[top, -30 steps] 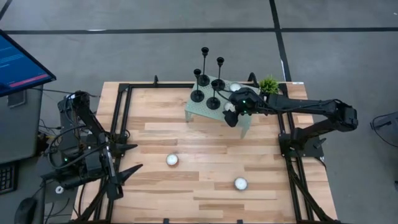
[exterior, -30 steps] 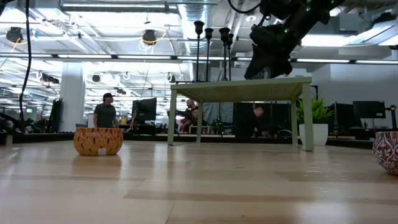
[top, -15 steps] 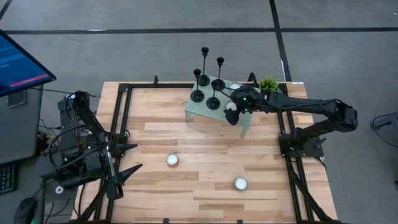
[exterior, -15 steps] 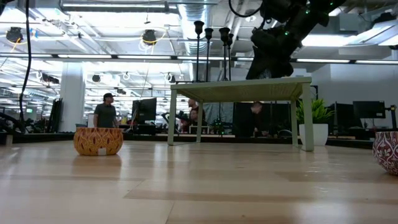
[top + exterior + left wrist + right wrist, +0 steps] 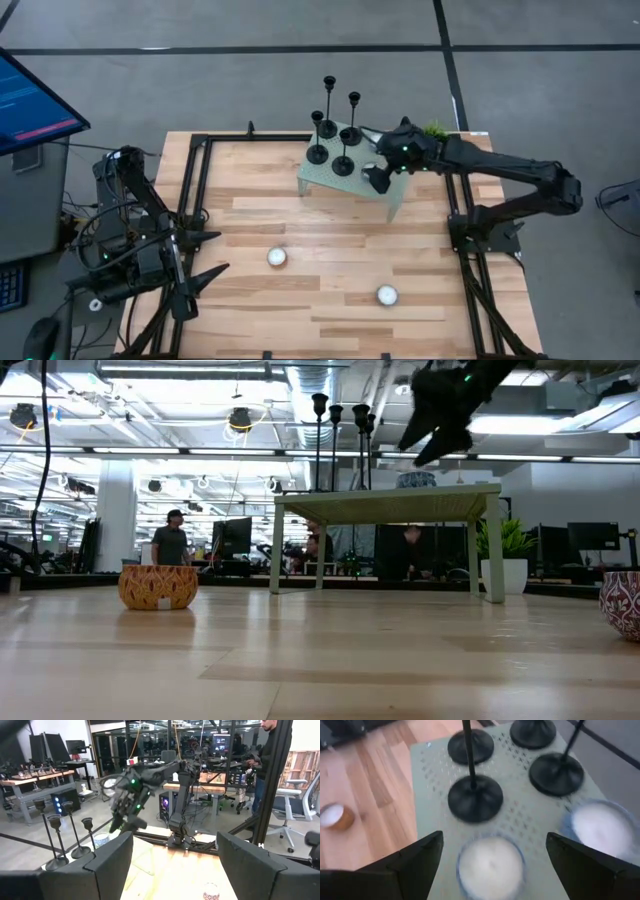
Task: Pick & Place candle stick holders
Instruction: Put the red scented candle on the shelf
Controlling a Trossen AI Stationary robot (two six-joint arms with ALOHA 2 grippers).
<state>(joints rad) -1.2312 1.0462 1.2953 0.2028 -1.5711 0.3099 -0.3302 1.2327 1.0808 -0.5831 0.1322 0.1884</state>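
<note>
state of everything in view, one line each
candle stick holders: four, upright on the small green table
tealight candles on green table: two, unlit
tealight candles on wooden table: two, apart
right gripper: open, empty, above the green table
left gripper: open, empty, parked

Of the four matte black metal candle stick holders (image 5: 475,797) on the small pale green perforated stand (image 5: 427,780), the right wrist view caught only the round bases; every stem ran out past the picture's edge, so no cup tops showed. That whole view was smeared with blur. The white tealight candle (image 5: 491,866) nearest the stand's front edge was cut off below. Seen level across the table, the stand's top (image 5: 390,495) hid the holders' bases. The right gripper (image 5: 374,172) was open, its fingertips large and clearly separate in its own wrist view.
</note>
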